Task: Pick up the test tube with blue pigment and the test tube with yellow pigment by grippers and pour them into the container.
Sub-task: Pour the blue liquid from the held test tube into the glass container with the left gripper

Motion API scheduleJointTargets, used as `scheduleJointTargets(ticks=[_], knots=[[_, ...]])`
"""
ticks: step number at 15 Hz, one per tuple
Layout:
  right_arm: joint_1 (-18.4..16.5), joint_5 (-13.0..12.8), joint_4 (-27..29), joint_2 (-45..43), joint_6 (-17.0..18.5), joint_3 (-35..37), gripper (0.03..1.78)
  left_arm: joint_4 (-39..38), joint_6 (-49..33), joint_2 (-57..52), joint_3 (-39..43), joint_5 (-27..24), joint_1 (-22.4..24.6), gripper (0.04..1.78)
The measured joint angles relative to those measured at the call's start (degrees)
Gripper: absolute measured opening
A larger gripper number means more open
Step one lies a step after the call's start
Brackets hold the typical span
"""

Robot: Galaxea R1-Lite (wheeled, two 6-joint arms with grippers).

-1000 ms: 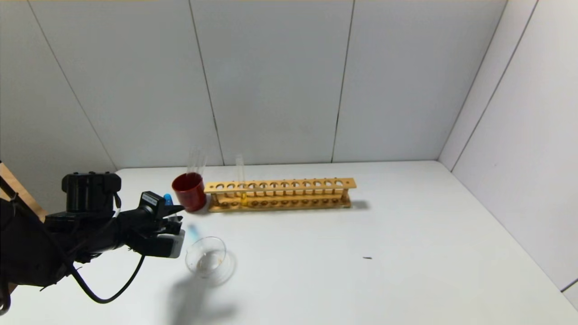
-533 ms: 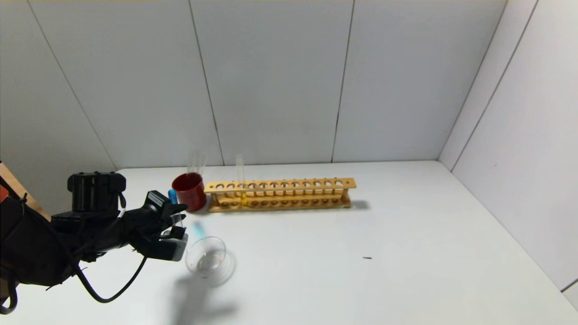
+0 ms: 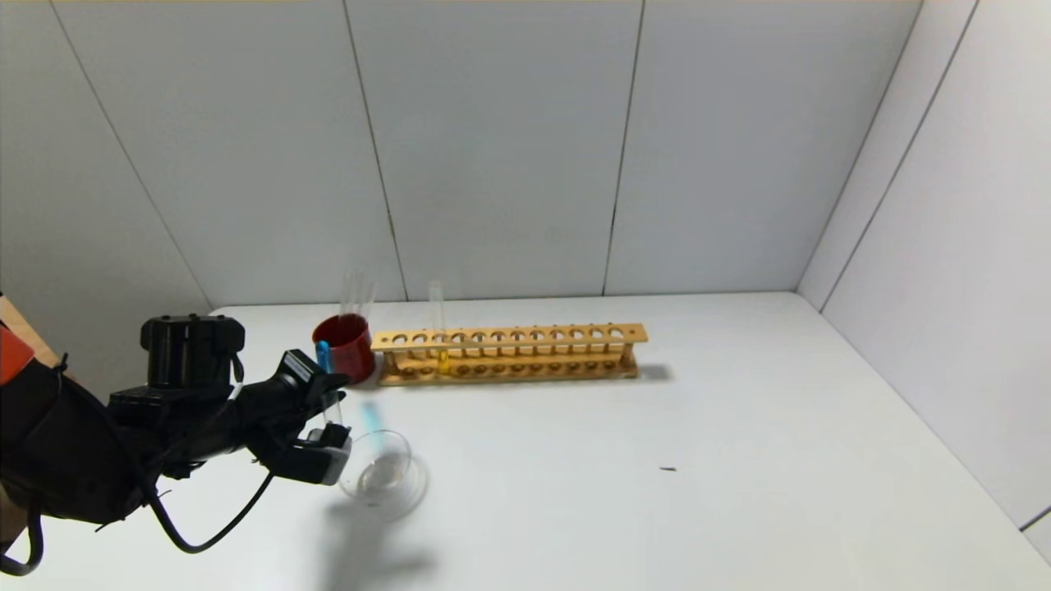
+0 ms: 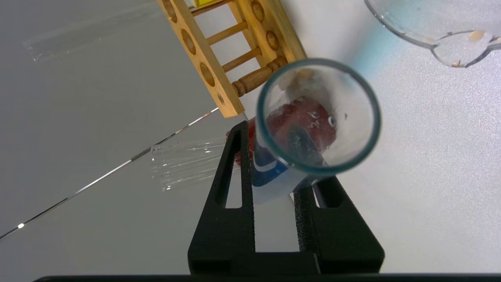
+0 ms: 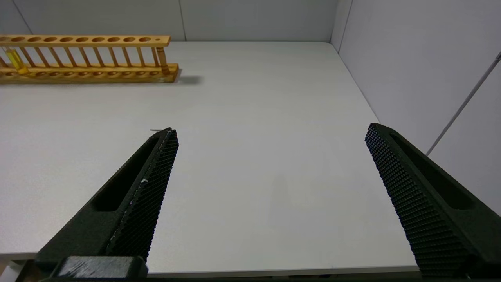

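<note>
My left gripper (image 3: 328, 400) is shut on the test tube with blue pigment (image 3: 323, 356). It holds the tube tilted, blue end down and open mouth up, just left of the container (image 3: 383, 474), a low clear glass beaker on the table. In the left wrist view the tube (image 4: 318, 116) sits between the black fingers (image 4: 234, 176), mouth towards the camera, and the beaker's rim (image 4: 450, 33) is close by. The test tube with yellow pigment (image 3: 441, 341) stands in the wooden rack (image 3: 509, 351); it also shows in the right wrist view (image 5: 15, 58). My right gripper (image 5: 270, 133) is open, empty, higher than my left one.
A dark red cup (image 3: 345, 349) holding clear tubes stands at the rack's left end, just behind my left gripper. A small dark speck (image 3: 668, 469) lies on the white table. Grey walls close in the back and the right side.
My left gripper has moved slightly right, closer to the beaker, carrying the blue tube. The tube's blue end is still down and its mouth still points up beside the beaker's rim.
</note>
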Motion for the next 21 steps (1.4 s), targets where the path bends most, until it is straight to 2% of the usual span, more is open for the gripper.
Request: scheduleJointTargets(ticks=[7,21], knots=[[0.0,0.0,0.0,0.0,0.0,0.0,1.75,-3.3,0.3,2.6,-0.6,1.8,-0.6,0.33],[0.0,0.0,0.0,0.0,0.0,0.0,1.75,-6.8,7.9,4.5,-1.6,1.7,-1.3,0.33]])
